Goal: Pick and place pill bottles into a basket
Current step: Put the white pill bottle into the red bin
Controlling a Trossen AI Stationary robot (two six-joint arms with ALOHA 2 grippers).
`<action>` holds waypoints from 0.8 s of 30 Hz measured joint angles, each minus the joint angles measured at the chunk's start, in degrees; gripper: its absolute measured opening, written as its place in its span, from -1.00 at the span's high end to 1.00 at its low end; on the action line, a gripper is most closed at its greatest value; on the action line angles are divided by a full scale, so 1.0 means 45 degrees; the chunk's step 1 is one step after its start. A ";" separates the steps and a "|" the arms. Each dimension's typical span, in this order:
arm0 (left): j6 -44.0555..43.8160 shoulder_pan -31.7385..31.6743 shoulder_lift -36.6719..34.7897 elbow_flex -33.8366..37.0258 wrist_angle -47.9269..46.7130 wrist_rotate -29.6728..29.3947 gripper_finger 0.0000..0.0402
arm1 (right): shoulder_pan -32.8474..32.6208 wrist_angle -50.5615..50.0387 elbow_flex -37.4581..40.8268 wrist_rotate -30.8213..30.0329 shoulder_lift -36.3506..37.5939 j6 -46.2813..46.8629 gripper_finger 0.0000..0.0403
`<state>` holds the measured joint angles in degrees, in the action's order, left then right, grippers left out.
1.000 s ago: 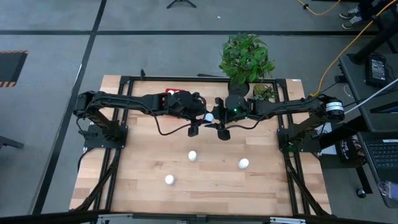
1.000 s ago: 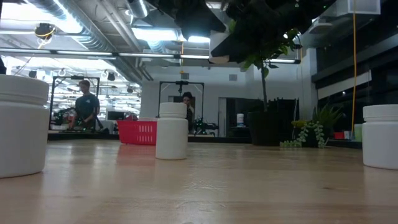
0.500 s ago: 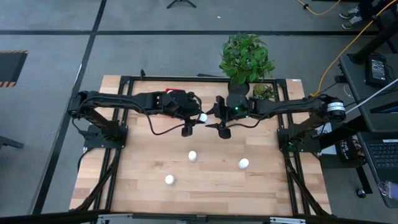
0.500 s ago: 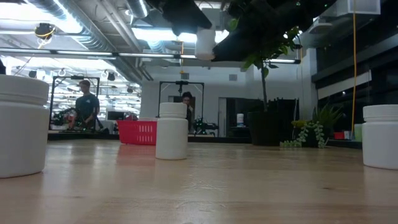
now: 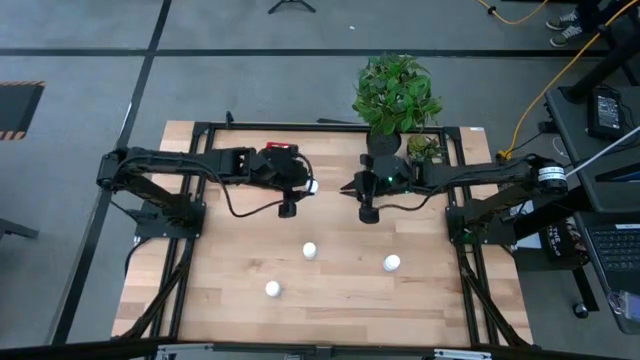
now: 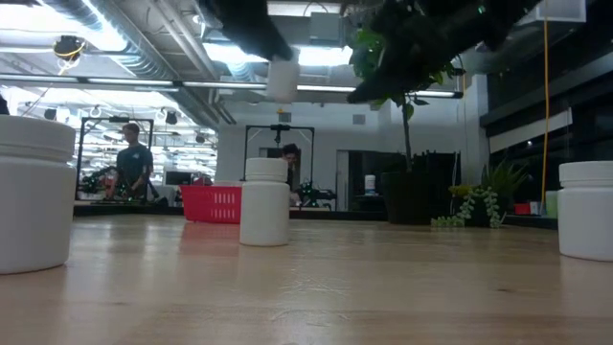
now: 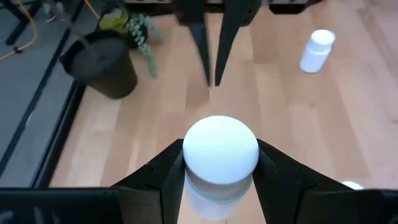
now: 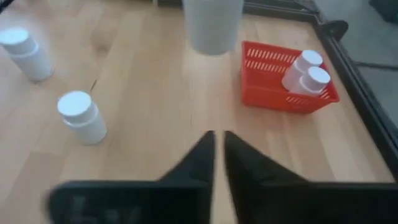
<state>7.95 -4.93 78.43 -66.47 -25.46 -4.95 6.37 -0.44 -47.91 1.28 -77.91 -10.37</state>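
Six pill bottles can be counted: three stand loose on the wooden surface [image 5: 220,260], at [image 5: 312,250], [image 5: 392,263] and [image 5: 272,289]; two lie tilted in the red basket [image 8: 292,93], at [image 8: 297,66] and [image 8: 312,79]; and one [image 7: 221,163] is clamped between the fingers of the left hand [image 5: 308,187], held in the air near the basket. The right hand [image 5: 349,189] hangs empty just beside it, its fingers [image 8: 205,155] drawn almost together with only a thin slit between them. From above, the basket [image 5: 280,147] is nearly all covered by the left arm, only a red sliver showing, and the bottles inside it cannot be seen there. In the low view the basket [image 6: 212,202] sits far back and both hands are dark shapes cut off at the top edge, with the held bottle [image 6: 282,80] below them. Since a second ago, the carried bottle has passed from between the two hands to the left hand alone, which has drawn back toward the basket, while the right hand has let go, closed and pulled away.
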 joint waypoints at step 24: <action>0.0048 -0.2670 -0.2145 0.4129 0.2533 0.0797 0.23 | -0.0336 0.6016 0.4452 0.1618 0.0074 0.0923 0.98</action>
<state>8.17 -16.94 68.77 -47.89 -14.06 -1.36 4.86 26.63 -27.88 8.56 -77.58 -6.22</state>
